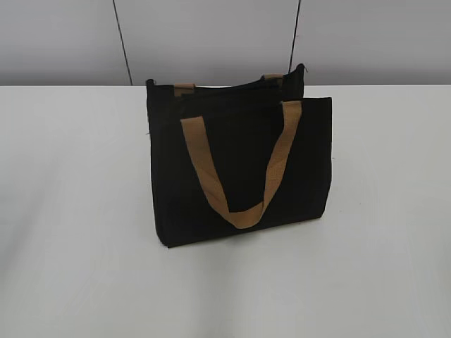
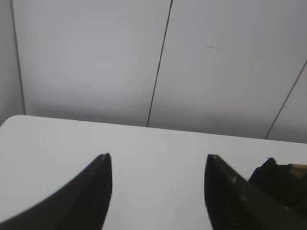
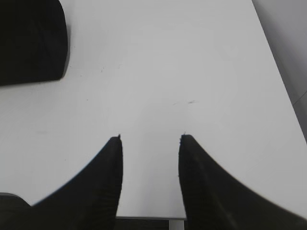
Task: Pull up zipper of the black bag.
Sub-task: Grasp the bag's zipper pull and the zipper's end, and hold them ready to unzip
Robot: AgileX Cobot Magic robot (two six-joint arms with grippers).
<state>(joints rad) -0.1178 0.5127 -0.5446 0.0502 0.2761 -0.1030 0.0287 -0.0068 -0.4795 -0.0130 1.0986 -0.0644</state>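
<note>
The black bag (image 1: pixel 239 162) stands upright in the middle of the white table, with a tan loop handle (image 1: pixel 239 176) hanging down its front. The zipper (image 1: pixel 232 86) runs along the top rim; its pull tab is too small to make out. Neither gripper shows in the exterior view. In the left wrist view my left gripper (image 2: pixel 157 155) is open and empty above the table, with a corner of the bag (image 2: pixel 280 182) at the lower right. In the right wrist view my right gripper (image 3: pixel 150 136) is open and empty, and the bag (image 3: pixel 29 40) fills the upper left corner.
The white table (image 1: pixel 77 211) extends around the bag on all sides. A grey panelled wall (image 1: pixel 211 35) stands behind it. The table's near edge (image 3: pixel 144 218) shows under the right gripper, and its right edge (image 3: pixel 283 86) runs close by.
</note>
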